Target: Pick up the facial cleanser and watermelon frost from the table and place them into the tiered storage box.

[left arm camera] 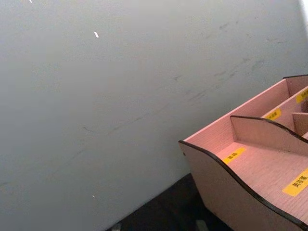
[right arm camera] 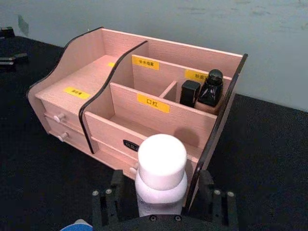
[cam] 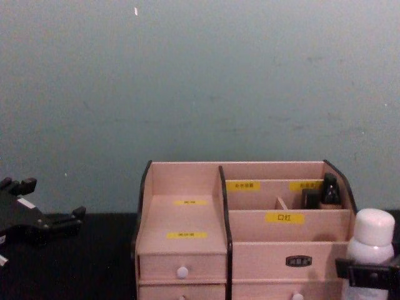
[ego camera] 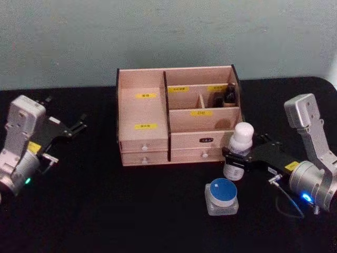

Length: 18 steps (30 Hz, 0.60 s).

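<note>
A white bottle with a white cap, which I take for the facial cleanser, stands upright just off the front right corner of the pale pink tiered storage box. My right gripper is open around its lower body. A clear jar with a blue lid, possibly the watermelon frost, rests on the table in front of the bottle. My left gripper is parked open at the far left.
Two dark bottles stand in the box's back right compartment. The front right and left stepped compartments are bare. The black table spreads around the box, and a grey wall rises behind.
</note>
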{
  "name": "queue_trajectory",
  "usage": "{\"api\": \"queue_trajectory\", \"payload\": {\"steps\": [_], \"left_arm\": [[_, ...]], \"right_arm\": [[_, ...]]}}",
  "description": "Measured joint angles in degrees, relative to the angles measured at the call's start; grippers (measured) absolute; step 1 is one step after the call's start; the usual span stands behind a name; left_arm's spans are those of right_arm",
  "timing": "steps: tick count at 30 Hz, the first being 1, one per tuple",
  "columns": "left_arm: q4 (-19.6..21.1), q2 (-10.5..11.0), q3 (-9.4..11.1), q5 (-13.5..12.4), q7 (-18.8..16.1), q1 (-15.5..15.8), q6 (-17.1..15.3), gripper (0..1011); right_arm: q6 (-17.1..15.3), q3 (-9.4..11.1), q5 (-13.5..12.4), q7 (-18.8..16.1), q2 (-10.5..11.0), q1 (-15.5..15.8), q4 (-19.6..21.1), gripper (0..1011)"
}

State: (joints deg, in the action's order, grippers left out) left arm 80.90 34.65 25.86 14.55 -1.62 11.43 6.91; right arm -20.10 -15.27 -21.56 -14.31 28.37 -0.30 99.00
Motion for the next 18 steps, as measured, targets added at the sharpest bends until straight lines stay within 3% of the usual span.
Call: {"api": "queue_trajectory", "payload": {"steps": [12, 18], "left_arm": [[0.0, 0.0, 0.0, 0.0, 0.0, 0.0, 0.0, 1001], [0.0, 0.0, 0.0, 0.0, 0.0, 0.0, 0.0, 1001]], "right_arm": [[0.6, -0.3, 2.1, -1.1, -0.6, -0.7, -0.9, 1000], [0.6, -0.2, 1.9, -1.0, -0.6, -0.6, -0.9, 1000]]}}
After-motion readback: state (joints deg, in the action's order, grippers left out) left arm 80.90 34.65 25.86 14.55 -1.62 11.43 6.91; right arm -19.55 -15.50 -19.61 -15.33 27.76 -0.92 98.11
